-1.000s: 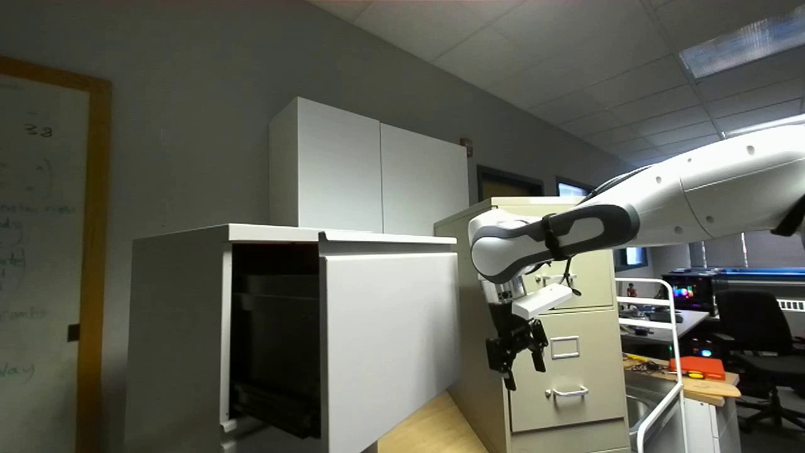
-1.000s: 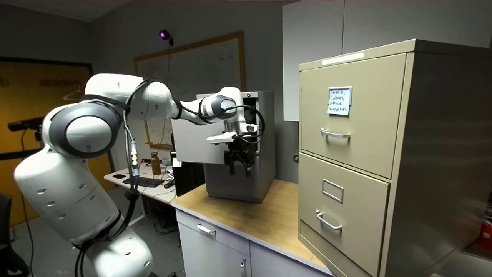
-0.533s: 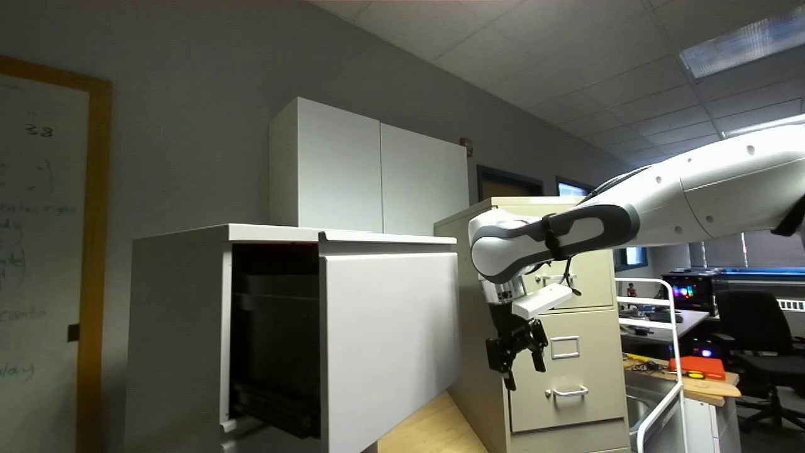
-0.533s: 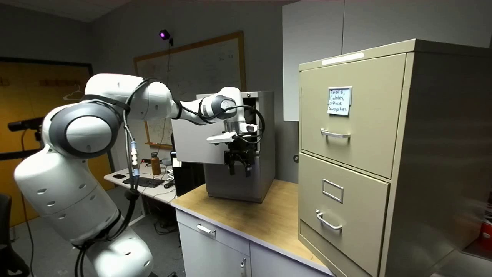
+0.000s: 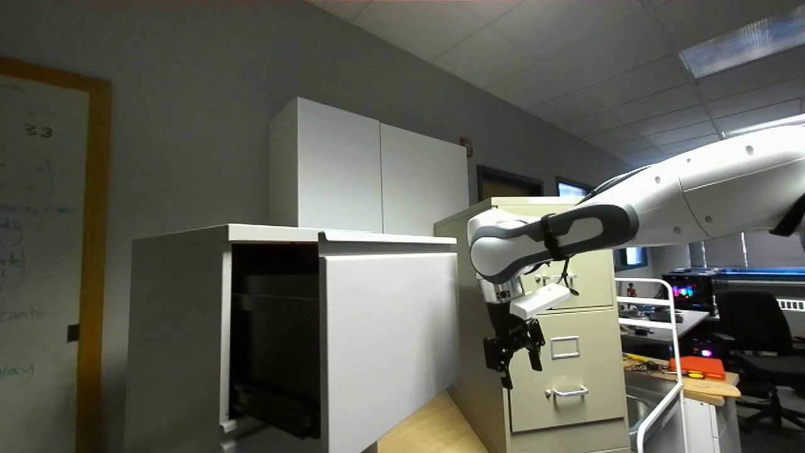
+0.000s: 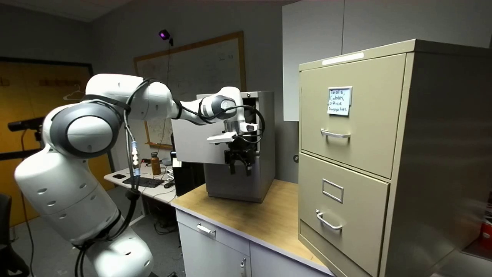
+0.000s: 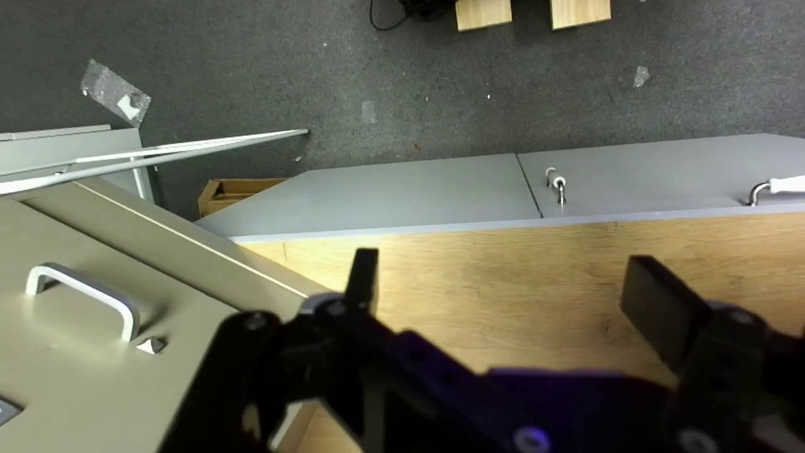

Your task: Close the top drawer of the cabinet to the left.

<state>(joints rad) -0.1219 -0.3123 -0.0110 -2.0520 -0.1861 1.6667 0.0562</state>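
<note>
Wrist view had the gripper (image 7: 503, 277) closest: jaws spread wide, two black fingers (image 7: 657, 308) standing well apart, lower parts blurred. Wood-topped counter (image 7: 553, 242) ran underneath; beige filing cabinet (image 7: 75, 371) filled the lower left of that view. Pale grey cupboard fronts (image 7: 377, 201) dropped from the counter's edge, dark grey carpet (image 7: 352, 82) past them. White arm (image 6: 88, 138) stretched across both exterior views, gripper at its end pointing down. Next out, the light-grey cabinet (image 5: 176, 340) stood on the counter. Its top drawer (image 5: 390, 333) was pulled out in both exterior views, flat front well forward of the body, dark interior (image 5: 277, 340) showing; the lower drawer front (image 6: 230, 186) sat farther back. Gripper hung apart from the top drawer in an exterior view, visible gap between them, filing cabinet behind. Label (image 6: 339, 102) on the filing cabinet read "Tools, Cables, office supplies". Farther off, a white two-door cupboard (image 5: 339, 170) was set against the wall (image 5: 188, 126); a wood-framed whiteboard (image 6: 192, 73) carried writing mostly too faint to make out
</note>
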